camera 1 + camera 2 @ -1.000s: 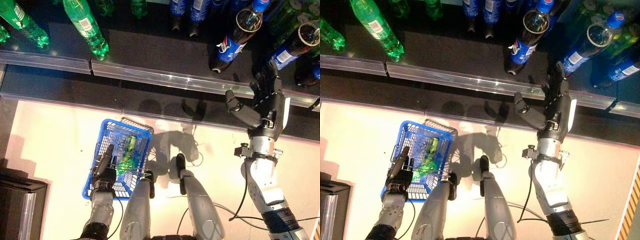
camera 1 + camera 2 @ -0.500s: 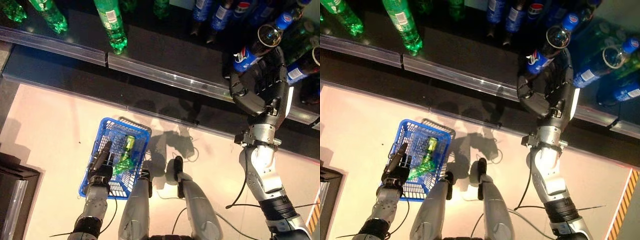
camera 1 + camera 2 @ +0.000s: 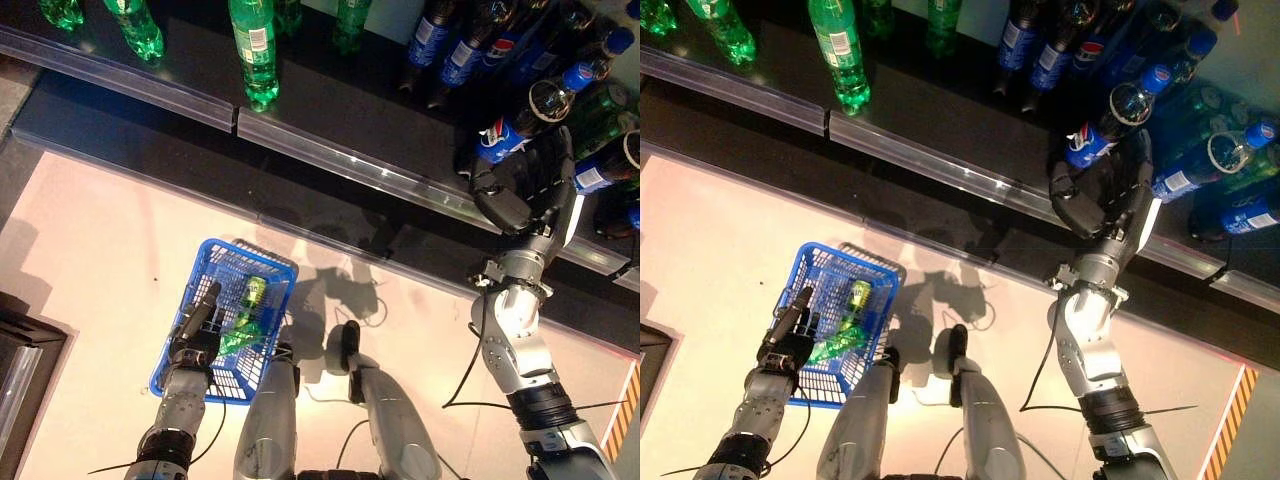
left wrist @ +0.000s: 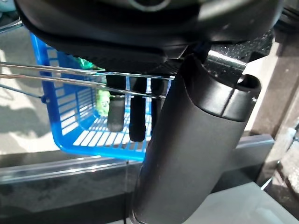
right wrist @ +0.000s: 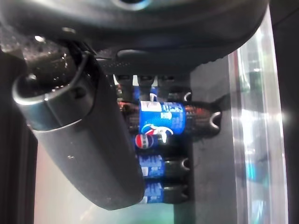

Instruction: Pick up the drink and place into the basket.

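Observation:
A dark cola bottle [image 3: 503, 133] with a blue label and blue cap stands at the front of the black shelf; it also shows in the right wrist view [image 5: 161, 119]. My right hand [image 3: 530, 185] is up at the shelf just in front of this bottle, open, fingers reaching toward it and thumb spread to the side. My left hand [image 3: 195, 330] is shut on the thin wire handles [image 4: 70, 74] of the blue basket [image 3: 250, 252], which hangs low at the left. A green can [image 3: 250, 292] and a green bottle [image 3: 235, 337] lie in the basket.
Green bottles [image 3: 255, 50] stand on the shelf at the left, more dark cola bottles [image 3: 450, 55] at the back and right. A clear plastic rail [image 3: 350, 160] runs along the shelf's front edge. A dark cabinet [image 3: 20, 350] stands at the lower left.
The view has shifted. My right hand has gone up from in front of the rail to the shelf, close against the cola bottle. The blue basket still hangs from my left hand.

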Robot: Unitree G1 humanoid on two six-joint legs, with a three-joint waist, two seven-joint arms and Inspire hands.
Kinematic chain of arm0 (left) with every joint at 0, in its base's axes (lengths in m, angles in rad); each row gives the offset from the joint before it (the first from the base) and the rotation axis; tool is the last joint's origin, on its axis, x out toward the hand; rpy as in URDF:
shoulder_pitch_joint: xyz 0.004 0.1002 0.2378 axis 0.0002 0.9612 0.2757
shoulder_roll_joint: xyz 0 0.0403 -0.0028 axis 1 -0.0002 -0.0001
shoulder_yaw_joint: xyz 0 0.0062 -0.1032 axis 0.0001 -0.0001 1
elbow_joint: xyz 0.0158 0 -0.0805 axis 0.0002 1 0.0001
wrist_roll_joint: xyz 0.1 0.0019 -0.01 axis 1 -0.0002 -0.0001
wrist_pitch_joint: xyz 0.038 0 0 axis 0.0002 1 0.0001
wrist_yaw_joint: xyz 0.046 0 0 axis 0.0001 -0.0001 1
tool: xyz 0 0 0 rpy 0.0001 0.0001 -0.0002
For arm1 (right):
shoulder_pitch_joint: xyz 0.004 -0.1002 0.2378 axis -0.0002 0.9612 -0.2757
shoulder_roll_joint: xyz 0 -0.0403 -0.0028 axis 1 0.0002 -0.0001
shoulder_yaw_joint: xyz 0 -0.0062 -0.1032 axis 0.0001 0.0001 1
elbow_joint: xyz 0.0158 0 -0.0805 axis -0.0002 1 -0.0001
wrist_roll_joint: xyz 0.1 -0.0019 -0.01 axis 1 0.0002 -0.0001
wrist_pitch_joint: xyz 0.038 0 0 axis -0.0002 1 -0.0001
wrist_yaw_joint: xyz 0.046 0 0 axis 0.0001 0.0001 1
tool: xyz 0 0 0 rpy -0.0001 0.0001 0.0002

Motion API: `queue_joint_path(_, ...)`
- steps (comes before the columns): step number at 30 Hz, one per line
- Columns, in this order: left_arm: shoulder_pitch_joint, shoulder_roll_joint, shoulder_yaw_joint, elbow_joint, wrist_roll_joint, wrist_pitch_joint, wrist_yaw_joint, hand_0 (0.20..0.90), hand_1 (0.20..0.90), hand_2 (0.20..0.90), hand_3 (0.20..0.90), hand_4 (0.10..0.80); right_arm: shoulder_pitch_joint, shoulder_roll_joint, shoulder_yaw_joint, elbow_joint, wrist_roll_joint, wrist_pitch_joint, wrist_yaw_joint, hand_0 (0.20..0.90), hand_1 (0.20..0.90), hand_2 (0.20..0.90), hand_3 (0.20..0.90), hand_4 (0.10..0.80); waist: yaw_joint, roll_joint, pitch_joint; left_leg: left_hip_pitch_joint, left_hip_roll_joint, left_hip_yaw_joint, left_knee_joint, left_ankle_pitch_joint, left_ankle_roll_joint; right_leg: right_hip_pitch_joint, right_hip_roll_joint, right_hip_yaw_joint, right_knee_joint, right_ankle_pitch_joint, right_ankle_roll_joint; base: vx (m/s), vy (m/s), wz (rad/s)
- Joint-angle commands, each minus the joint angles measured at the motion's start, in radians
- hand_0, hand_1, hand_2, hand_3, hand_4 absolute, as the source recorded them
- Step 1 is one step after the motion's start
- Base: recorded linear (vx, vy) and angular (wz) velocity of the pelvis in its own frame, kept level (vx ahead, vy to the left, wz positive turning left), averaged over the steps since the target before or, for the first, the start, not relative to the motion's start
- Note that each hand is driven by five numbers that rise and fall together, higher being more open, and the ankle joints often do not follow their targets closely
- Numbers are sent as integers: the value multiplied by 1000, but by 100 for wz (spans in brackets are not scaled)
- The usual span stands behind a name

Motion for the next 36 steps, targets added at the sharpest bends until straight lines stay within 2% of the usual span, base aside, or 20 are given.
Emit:
queue_joint_path(1, -51, 135, 86, -176, 76, -41, -64, 300, 300, 300, 200, 100, -53, -28, -122, -80, -27, -90, -44, 900, 900, 900, 900, 800, 17, 15, -62, 11, -68, 10, -45, 9, -17, 133, -3, -20, 11, -140, 127, 75, -16, 6)
queue_joint_path(10, -60, 163, 107, -150, 90, 24, -67, 300, 300, 300, 200, 100, -48, -17, -137, -9, 58, -91, -41, 900, 900, 900, 900, 800, 31, 18, -78, 48, -66, -6, -83, 23, -38, 151, 1, -23, 11, -148, 148, 63, -21, 6)
queue_joint_path(22, -96, 222, 118, -111, 90, 64, -58, 300, 300, 300, 200, 100, -68, -23, -148, 76, 103, -113, -77, 900, 900, 900, 900, 800, 40, 6, -85, 63, -55, -21, -122, 41, -62, 148, 12, -26, 8, -148, 172, 32, -32, 3)
queue_joint_path(26, -96, 226, 118, -100, 93, 67, -66, 300, 300, 300, 200, 100, -63, -18, -151, 119, 134, -135, -67, 900, 900, 900, 900, 800, 43, 2, -91, 67, -54, -25, -139, 49, -65, 145, 17, -25, 2, -146, 177, 8, -7, 0)
queue_joint_path(36, -110, 272, 131, -84, 83, 102, -68, 300, 300, 300, 200, 100, -71, -47, -171, 214, 165, -121, -40, 900, 900, 900, 900, 800, 48, -11, -96, 60, -47, -29, -153, 60, -74, 134, 22, -31, -1, -143, 187, 12, -15, 1)
